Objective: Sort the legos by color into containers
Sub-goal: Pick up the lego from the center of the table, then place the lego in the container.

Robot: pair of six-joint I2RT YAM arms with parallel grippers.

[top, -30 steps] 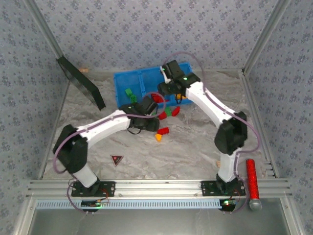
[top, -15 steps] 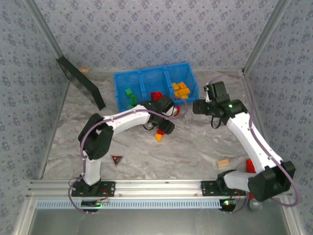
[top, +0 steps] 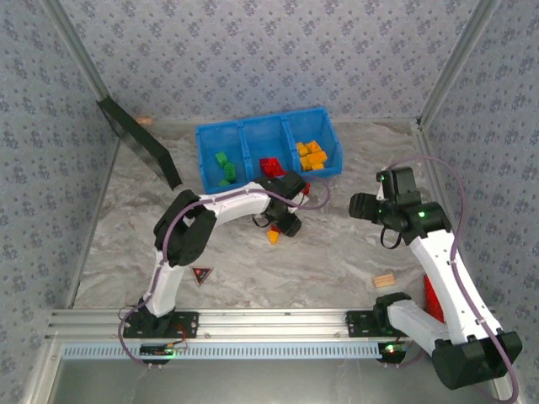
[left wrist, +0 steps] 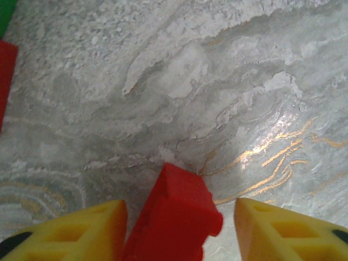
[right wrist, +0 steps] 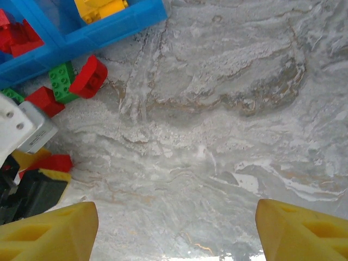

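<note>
The blue bin (top: 206, 139) stands at the back, its three containers side by side: green legos (top: 224, 168) left, red legos (top: 271, 165) middle, orange-yellow legos (top: 312, 156) right. My left gripper (left wrist: 179, 202) is low over the table in front of the bin, open, straddling a red brick (left wrist: 176, 212). Its left finger touches the brick and a gap shows at the right finger. An orange brick (top: 272, 236) lies just beside it. A green brick (right wrist: 64, 81) and red pieces (right wrist: 89, 76) lie against the bin's front. My right gripper (right wrist: 176, 205) hangs open over bare table, right of the bin.
A black flat panel (top: 139, 143) leans at the back left. A tan wooden block (top: 384, 280) lies near the right arm's base, with a red cylinder (top: 434, 295) partly hidden behind that arm. A red-black triangle sticker (top: 200, 273) lies at the front left.
My right arm has pulled away from the bin to the right, its jaws wider. My left gripper has shifted right onto a red brick, its jaws narrowing.
</note>
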